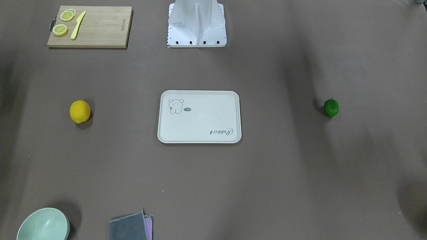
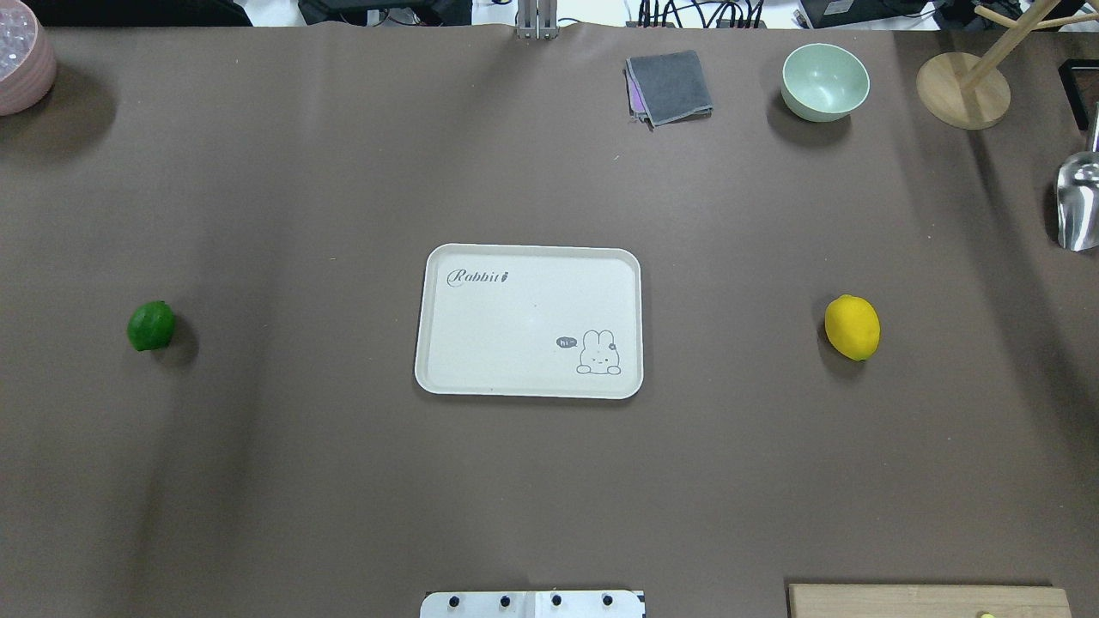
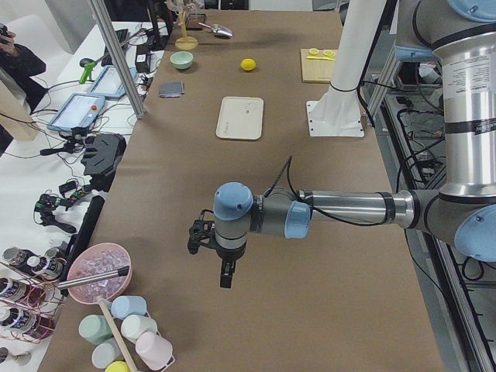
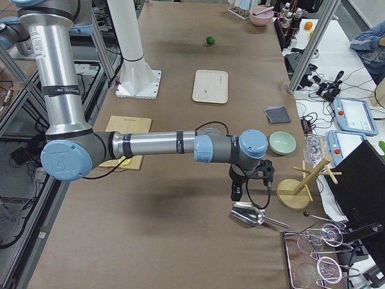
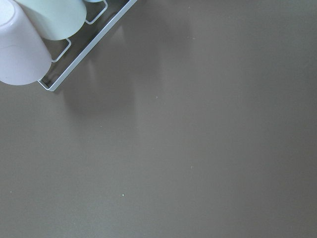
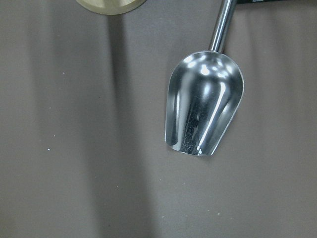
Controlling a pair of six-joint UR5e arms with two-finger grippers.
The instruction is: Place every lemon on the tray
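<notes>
The green lemon [image 2: 151,325] lies well apart from the left gripper [image 3: 225,273]. The yellow lemon [image 2: 852,327] is apart from the right gripper [image 4: 236,192], which hangs over a scoop [image 6: 203,111]. I cannot tell whether either gripper's fingers are apart or together.

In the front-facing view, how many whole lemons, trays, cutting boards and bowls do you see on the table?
Whole lemons: 2, the yellow lemon and the green lemon
Trays: 1, the tray
Cutting boards: 1, the cutting board
Bowls: 1, the bowl
Total: 5
</notes>
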